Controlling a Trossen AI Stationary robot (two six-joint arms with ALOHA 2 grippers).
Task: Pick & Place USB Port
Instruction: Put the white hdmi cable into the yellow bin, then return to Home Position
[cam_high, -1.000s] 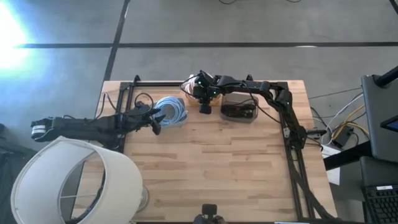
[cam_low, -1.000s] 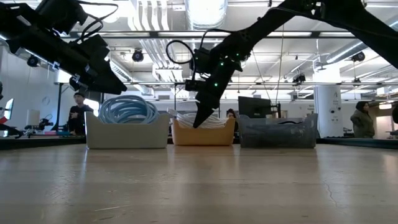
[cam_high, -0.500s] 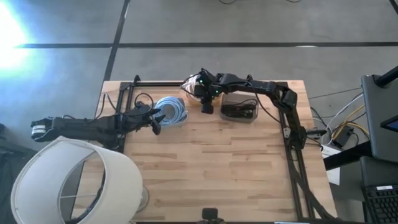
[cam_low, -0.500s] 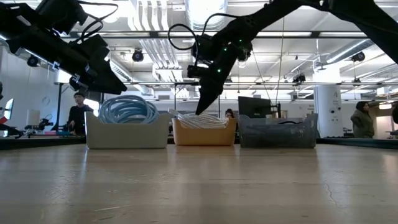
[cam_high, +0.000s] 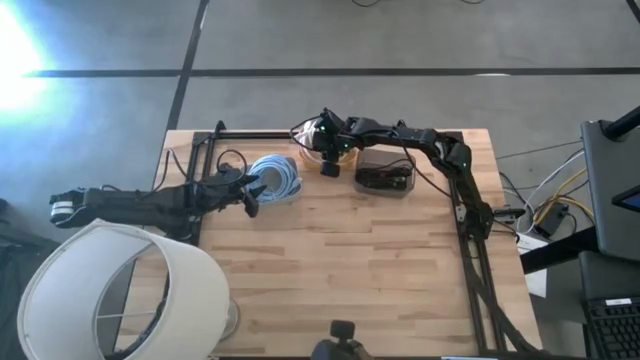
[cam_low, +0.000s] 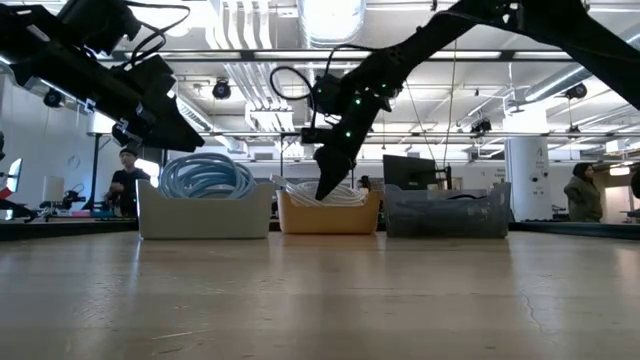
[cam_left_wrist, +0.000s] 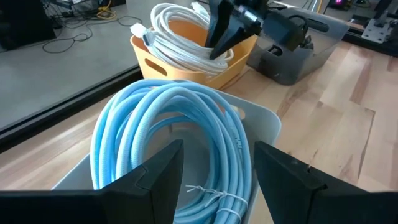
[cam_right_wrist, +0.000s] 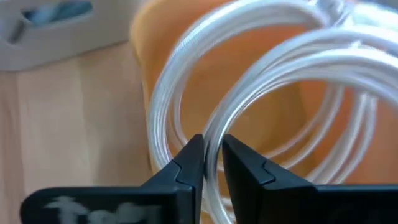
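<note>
A white cable (cam_left_wrist: 180, 37) lies coiled in an orange bin (cam_high: 328, 168) at the middle of the table's far side. A plug end (cam_left_wrist: 140, 34) rests on the bin's rim. My right gripper (cam_right_wrist: 212, 142) reaches down into that bin (cam_low: 330, 215), its fingers closed on a strand of the coil. My left gripper (cam_left_wrist: 217, 152) hangs open above a white bin (cam_high: 262, 190) that holds a coiled blue cable (cam_left_wrist: 168, 118); it touches nothing. My right gripper pinches one strand of the white coil (cam_right_wrist: 208, 127) between its two fingers, near the bin's orange wall (cam_right_wrist: 273, 106). The fingers come from above, slanting steeply down. The rest of the coil lies in the bin.
A grey bin (cam_high: 385, 176) with dark cables stands to the right of the orange one. A large white lampshade (cam_high: 120, 290) sits at the table's near left corner. A black frame (cam_high: 470, 230) runs along the far and right edges. Bare wood (cam_high: 350, 270) fills the near half.
My right gripper rose a little above the orange bin, then sank back down into the white coil. My left arm kept still.
</note>
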